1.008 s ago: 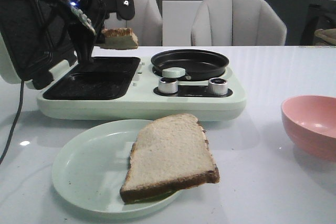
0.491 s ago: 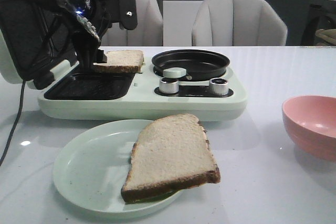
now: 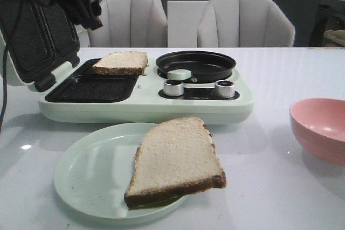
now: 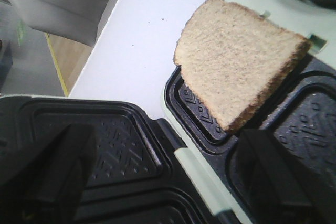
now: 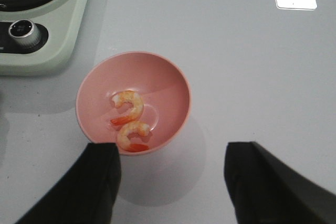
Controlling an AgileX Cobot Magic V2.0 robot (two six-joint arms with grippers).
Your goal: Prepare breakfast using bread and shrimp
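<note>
Porous crusted bread slice [image 4: 239, 61] on ridged black grill plate [image 4: 310, 124], curled shrimp [image 5: 128, 106]

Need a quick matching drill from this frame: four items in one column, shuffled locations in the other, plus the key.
Items
1. far bread slice
2. near bread slice
3. shrimp
4. black round pan

Places
A. in the pink bowl
B. on the pale green plate
C. set in the cooker's right side, above the knobs
D. lying across the back edge of the open grill plate

Pairs: 1-D, 2-B, 3-A, 4-C
</note>
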